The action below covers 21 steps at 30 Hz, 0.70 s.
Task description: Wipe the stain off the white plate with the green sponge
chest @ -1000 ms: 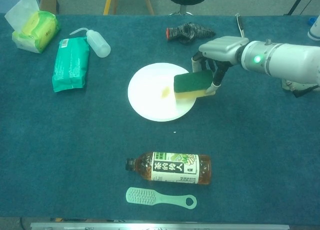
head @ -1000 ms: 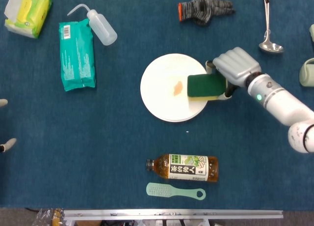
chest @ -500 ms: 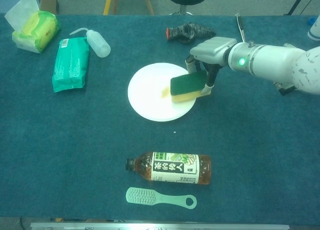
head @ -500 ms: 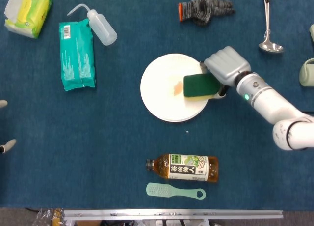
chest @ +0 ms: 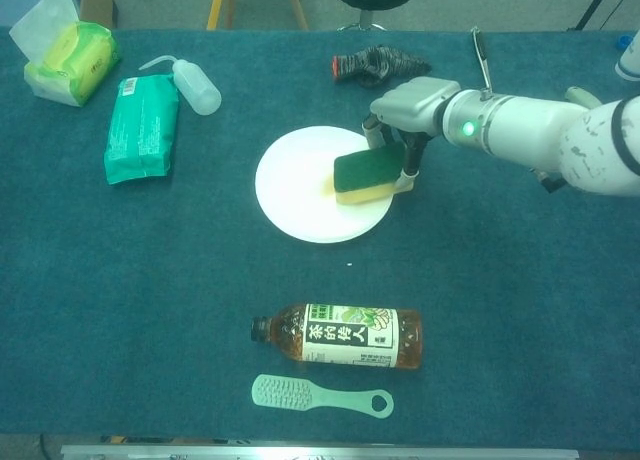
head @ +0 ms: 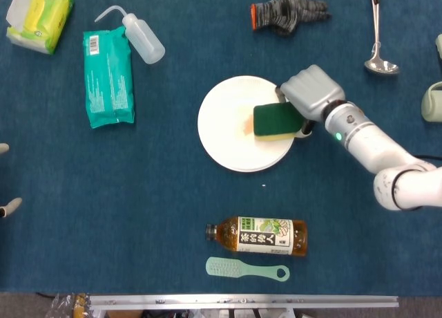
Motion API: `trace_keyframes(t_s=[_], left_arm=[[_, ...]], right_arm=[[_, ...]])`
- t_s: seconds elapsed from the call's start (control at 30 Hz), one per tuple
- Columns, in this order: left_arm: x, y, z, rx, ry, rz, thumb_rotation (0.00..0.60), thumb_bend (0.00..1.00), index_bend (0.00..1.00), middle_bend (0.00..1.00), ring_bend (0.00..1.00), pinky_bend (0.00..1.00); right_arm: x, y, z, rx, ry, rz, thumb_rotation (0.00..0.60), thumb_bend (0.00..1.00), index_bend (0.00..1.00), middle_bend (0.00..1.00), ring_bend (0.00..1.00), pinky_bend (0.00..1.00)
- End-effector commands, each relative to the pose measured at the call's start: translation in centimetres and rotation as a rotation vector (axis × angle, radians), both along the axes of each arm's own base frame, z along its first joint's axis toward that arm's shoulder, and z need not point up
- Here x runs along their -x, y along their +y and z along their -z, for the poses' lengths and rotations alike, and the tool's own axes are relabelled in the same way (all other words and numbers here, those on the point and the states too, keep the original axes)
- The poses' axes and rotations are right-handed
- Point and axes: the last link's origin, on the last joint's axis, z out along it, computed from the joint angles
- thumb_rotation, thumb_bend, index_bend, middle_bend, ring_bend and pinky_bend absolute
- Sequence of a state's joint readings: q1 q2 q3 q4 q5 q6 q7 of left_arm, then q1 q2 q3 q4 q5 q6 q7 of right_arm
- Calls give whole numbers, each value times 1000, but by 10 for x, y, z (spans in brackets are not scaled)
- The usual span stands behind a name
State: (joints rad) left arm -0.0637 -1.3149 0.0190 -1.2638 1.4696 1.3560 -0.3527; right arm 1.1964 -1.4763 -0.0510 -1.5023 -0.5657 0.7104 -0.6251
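Right hand grips the green sponge, fingers wrapped on its far side; chest view shows the same hand and sponge. Sponge lies over the 3 o'clock side of the white plate, green face up, yellow layer underneath. Its left edge is touching or just covering the orange stain, which sits near plate centre. Plate is at the middle of the blue counter.

Left hand: only pale fingertips show at the 9 o'clock edge of the head view, so cannot tell whether it is spread or closed.

Around the plate: glove at 12 o'clock, spoon at 2 o'clock, squeeze bottle and teal wipes pack at 10 o'clock, tissue pack in the far 10 o'clock corner. Tea bottle lies on its side at 6 o'clock, with a mint brush just beside it, nearer the counter edge. Pale mug at the 3 o'clock edge.
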Motion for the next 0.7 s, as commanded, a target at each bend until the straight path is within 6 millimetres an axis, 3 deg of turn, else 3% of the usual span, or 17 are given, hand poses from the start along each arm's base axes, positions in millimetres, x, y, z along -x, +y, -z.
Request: trace_keyframes(t_s=[0.03,0.47,0.7], left_arm=[[1,0,0,1,-1,-3,600,107,233,30,56,259],[5,-3,2,1,-11,-7,600,106,233,30,56,259],[5,-1,1,0,-12,-10,600,107,233,30,56,259]], right_arm=[[-3,0,3,-2,0,-14,600,133,480,546,485,430],[-17,2,13,-9,-3,-65,600,133,480,546,485,430],[-16,2,5,13,8,-74,600,133,484,546,485,430]])
